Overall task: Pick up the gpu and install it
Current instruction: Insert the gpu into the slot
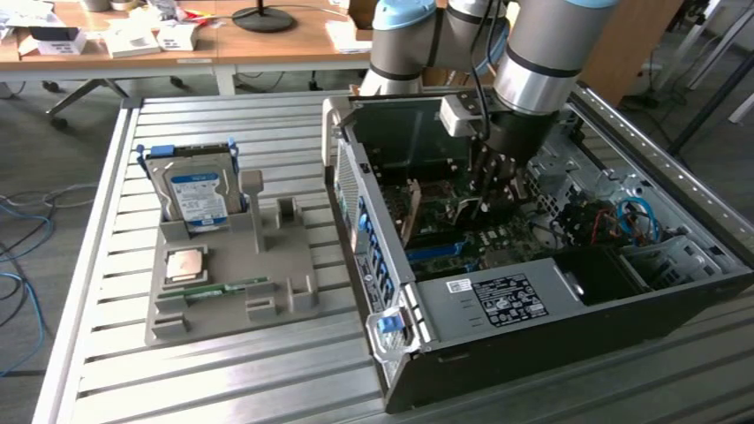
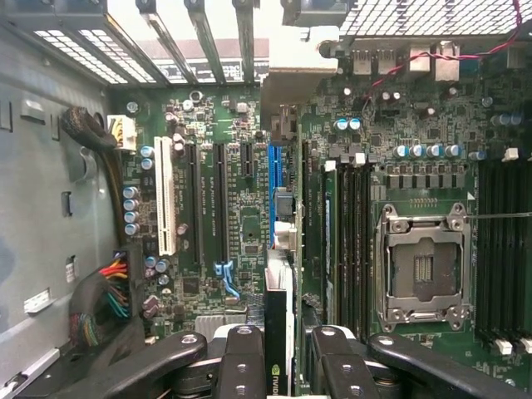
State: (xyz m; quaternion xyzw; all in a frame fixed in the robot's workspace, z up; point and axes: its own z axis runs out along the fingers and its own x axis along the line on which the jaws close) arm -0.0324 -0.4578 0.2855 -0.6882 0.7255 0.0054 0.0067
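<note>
In the exterior view, the hand is down inside the open computer case, which lies on the bench. In the wrist view, the hand is clamped on the gpu, a thin card seen from its edge. The card is lined up with the blue slot on the green board.

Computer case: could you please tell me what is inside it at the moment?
The computer case holds a green motherboard with an empty CPU socket; the gripper reaches in, with the gpu edge-on at it. The gripper hides the board beneath it.
</note>
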